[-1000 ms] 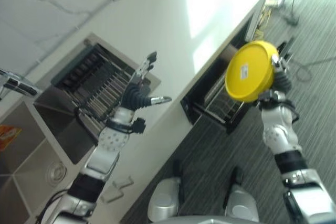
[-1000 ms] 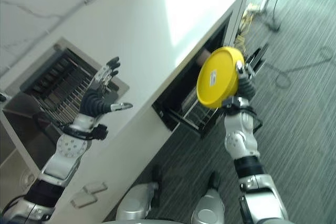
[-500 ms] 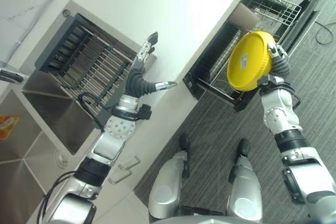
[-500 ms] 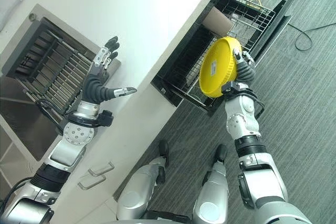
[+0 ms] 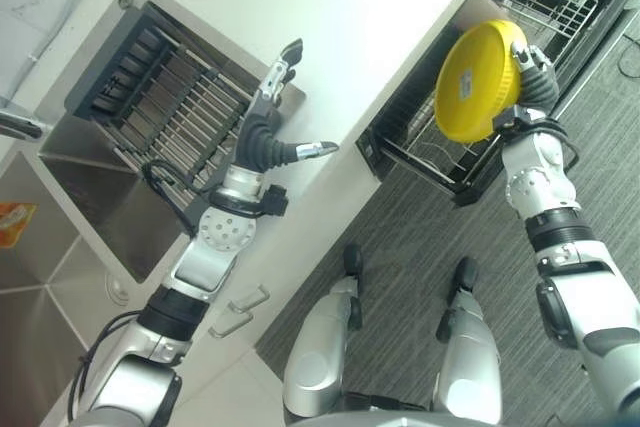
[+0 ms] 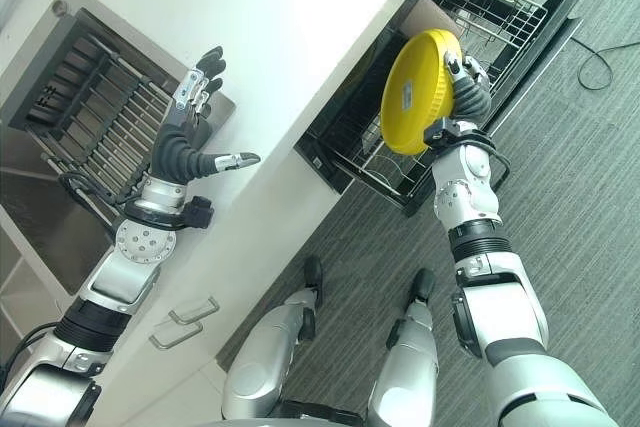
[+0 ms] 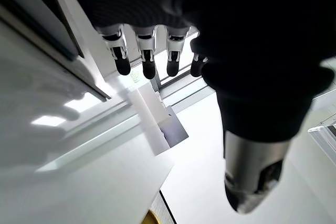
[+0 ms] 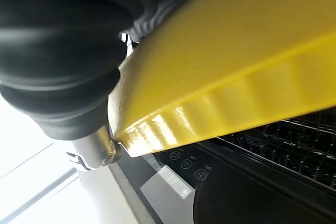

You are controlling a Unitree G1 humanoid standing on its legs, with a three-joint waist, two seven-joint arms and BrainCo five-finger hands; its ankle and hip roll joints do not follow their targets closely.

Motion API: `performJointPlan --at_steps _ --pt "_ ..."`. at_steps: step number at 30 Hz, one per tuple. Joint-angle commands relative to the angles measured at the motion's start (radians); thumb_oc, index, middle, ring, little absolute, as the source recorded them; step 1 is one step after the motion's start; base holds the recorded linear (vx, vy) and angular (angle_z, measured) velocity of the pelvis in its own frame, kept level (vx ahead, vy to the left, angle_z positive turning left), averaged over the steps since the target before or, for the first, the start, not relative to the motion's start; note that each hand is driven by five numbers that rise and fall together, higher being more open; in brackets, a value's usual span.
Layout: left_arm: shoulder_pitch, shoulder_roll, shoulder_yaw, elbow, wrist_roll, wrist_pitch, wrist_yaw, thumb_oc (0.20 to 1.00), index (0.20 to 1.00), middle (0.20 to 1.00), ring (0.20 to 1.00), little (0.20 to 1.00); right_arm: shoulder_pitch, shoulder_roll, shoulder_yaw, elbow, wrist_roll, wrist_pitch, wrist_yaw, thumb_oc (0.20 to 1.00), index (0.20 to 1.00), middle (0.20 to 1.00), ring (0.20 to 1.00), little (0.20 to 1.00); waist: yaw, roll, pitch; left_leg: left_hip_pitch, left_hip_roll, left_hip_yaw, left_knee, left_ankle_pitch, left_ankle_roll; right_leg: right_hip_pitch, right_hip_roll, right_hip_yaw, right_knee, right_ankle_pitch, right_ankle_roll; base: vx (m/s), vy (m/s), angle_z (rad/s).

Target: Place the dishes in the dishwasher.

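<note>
Plate: a yellow plate is held up on edge, its underside facing the camera, above the pulled-out dishwasher rack.
Right hand: the right hand grips the plate at its rim, fingers curled round behind it; the right wrist view shows the rim close against the dark ribbed cover.
Dishwasher rack: a dark wire basket drawn out from under the white countertop. One round brownish item sits near the rack's back, just behind the plate; it may be a bowl or a cup, the view is too poor to tell. The wires just below the plate look bare.
Left hand: the left hand is raised over the countertop edge, away from the rack, fingers straight and thumb spread, holding nothing.
Drying rack: a dark slatted drainer lies beyond the left hand, far from the dishwasher rack.
Sink: a steel sink adjoins the drainer.
</note>
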Motion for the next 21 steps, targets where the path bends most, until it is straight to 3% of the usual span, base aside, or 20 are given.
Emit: performJointPlan --at_steps 1,6,10,14,21 --pt "-0.03 0.041 -0.014 -0.027 -0.012 -0.023 0.004 1.0 1.0 1.0 1.0 1.0 -0.092 -0.042 -0.001 -0.049 -0.037 -0.055 0.038 0.2 0.2 0.2 0.2 0.2 0.03 -0.025 -0.057 -0.062 -0.002 -0.093 0.067 -0.04 -0.018 -0.078 -0.051 0.016 0.174 -0.127 0.045 0.02 -0.022 0.03" --pt "-0.062 0.055 -0.013 -0.011 -0.02 -0.022 -0.006 1.0 1.0 1.0 1.0 1.0 -0.151 -0.057 0.027 0.014 -0.115 -0.053 0.033 0.2 0.2 0.2 0.2 0.2 0.041 -0.033 -0.048 -0.095 -0.009 -0.109 0.089 -0.042 -0.013 -0.108 -0.05 0.029 0.189 -0.123 0.047 0.01 -0.016 0.06" --pt "-0.08 0.067 -0.007 -0.012 -0.03 -0.012 -0.006 1.0 1.0 1.0 1.0 1.0 -0.179 -0.091 0.055 0.062 -0.204 -0.116 0.072 0.2 0.2 0.2 0.2 0.2 0.047 -0.031 -0.042 -0.119 -0.014 -0.12 0.095 -0.037 -0.012 -0.128 -0.053 0.038 0.188 -0.116 0.049 0.0 0.004 0.01" --pt "-0.073 0.084 0.005 -0.017 -0.046 -0.015 -0.021 1.0 1.0 1.0 1.0 1.0 -0.193 -0.129 0.068 0.048 -0.25 -0.126 0.042 0.2 0.2 0.2 0.2 0.2 0.053 -0.036 -0.04 -0.136 -0.014 -0.126 0.105 -0.035 -0.012 -0.14 -0.051 0.039 0.201 -0.119 0.051 0.0 -0.013 0.02" --pt "-0.09 0.113 0.013 -0.011 -0.057 -0.025 -0.041 1.0 1.0 1.0 1.0 1.0 -0.236 -0.221 0.165 0.094 -0.649 -0.121 -0.055 0.2 0.2 0.2 0.2 0.2 0.064 -0.041 -0.033 -0.175 -0.026 -0.143 0.125 -0.033 -0.009 -0.168 -0.053 0.043 0.222 -0.115 0.051 -0.01 -0.03 0.05"
